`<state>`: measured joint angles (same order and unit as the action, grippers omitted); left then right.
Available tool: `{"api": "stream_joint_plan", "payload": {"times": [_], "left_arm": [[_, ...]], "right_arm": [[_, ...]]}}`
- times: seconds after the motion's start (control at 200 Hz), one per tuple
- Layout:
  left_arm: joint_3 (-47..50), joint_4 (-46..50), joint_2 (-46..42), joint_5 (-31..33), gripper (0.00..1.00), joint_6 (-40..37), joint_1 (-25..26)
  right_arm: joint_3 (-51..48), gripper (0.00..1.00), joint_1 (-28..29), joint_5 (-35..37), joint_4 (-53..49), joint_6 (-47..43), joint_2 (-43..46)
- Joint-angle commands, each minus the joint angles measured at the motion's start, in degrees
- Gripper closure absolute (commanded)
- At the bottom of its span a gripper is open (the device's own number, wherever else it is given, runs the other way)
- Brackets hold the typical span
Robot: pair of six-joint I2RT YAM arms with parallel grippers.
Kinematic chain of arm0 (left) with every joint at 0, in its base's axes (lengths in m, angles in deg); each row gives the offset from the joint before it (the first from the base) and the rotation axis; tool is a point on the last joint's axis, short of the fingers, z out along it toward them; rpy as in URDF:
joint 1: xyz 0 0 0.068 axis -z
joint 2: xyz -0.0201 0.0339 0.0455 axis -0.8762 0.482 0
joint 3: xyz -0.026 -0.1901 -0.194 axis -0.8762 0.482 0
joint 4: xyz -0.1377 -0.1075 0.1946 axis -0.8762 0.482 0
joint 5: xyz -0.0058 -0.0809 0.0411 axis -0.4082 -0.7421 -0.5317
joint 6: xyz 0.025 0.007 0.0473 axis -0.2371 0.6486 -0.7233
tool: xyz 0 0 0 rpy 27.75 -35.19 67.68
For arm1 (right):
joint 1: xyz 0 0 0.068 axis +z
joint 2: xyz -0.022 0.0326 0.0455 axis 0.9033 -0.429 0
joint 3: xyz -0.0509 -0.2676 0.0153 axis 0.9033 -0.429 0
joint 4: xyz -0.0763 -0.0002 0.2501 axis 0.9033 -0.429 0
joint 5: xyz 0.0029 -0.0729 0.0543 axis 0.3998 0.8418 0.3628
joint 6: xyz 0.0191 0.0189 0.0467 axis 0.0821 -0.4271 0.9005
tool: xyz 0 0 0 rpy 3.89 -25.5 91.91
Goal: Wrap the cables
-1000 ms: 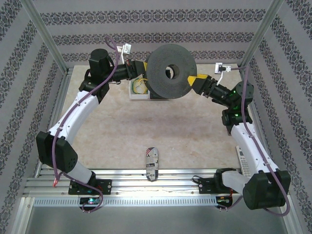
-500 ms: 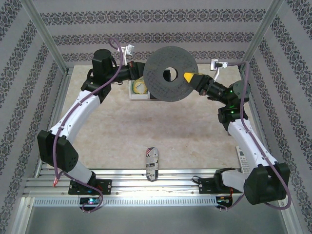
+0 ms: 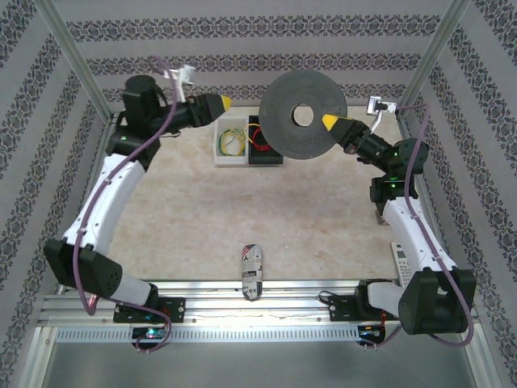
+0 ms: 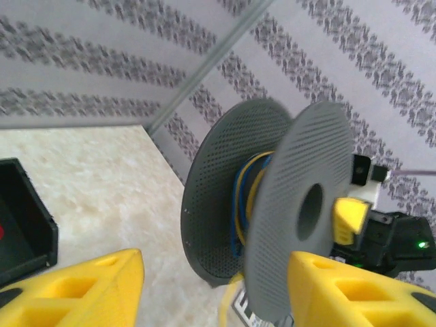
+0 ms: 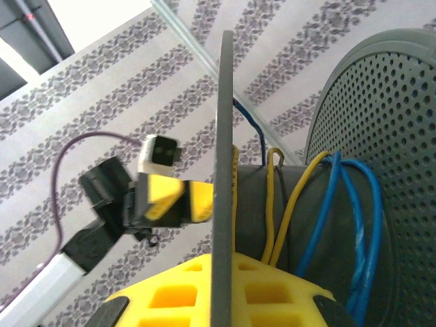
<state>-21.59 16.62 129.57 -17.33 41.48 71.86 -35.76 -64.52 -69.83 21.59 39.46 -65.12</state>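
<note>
At the near edge of the table (image 3: 202, 210), midway between the arm bases, lies a small striped device (image 3: 252, 271); its printing is too small to read. A pale flat device (image 3: 401, 263) lies by the right edge. Toward the far edge, left of centre, a white bin (image 3: 220, 153) holds a loose yellow coil (image 3: 233, 143), and a black bin (image 3: 266, 158) touches its right side. Above these bins the left gripper (image 3: 218, 103) hangs with its yellow fingers (image 4: 88, 289) spread apart and nothing between them. Raised over the far right of the table, the right gripper (image 3: 329, 122) is clamped on one flange of a grey perforated spool (image 3: 305, 113), whose flat face and centre hole are turned toward the overhead camera. The yellow cable (image 5: 272, 204) is wound round the spool's hub between the flanges, beside blue wire (image 5: 347, 204), with one yellow strand (image 4: 228, 306) hanging below.
</note>
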Motion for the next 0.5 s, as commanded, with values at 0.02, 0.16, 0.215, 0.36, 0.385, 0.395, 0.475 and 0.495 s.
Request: {"api": "stream_joint_plan", "payload": {"times": [0.02,0.16,0.215,0.36,0.385,0.395,0.475,0.495], "left_arm": [[-2.3,6.9,-4.1,1.6,0.39,-6.7,-0.7],[2.0,4.3,-6.3,-1.9,0.35,-7.5,-0.5],[3.5,4.8,-6.8,-2.1,0.32,-8.9,0.3],[3.4,10.4,-6.5,1.9,0.25,-14.6,4.7],[3.2,11.0,-6.1,2.6,0.25,-15.1,5.4],[3.2,11.1,-6.0,2.9,0.25,-15.3,5.6],[3.0,11.2,-4.7,4.4,0.24,-15.3,6.8],[3.1,10.9,-4.4,4.4,0.24,-15.3,7.0]], "right_arm": [[0.2,1.0,0.0,1.3,7.4,2.0,0.3],[0.7,1.0,0.1,1.7,10.5,5.1,-1.4],[1.0,1.0,0.2,1.8,11.1,5.8,-1.7],[1.7,1.0,0.9,2.1,11.3,6.5,-1.9],[1.8,1.0,1.1,2.0,11.5,6.8,-1.9],[1.9,1.0,1.2,2.1,11.6,6.9,-1.9],[2.4,1.0,2.0,2.3,12.4,7.7,-2.0],[2.5,1.0,2.2,2.4,12.6,8.0,-2.0]]}}
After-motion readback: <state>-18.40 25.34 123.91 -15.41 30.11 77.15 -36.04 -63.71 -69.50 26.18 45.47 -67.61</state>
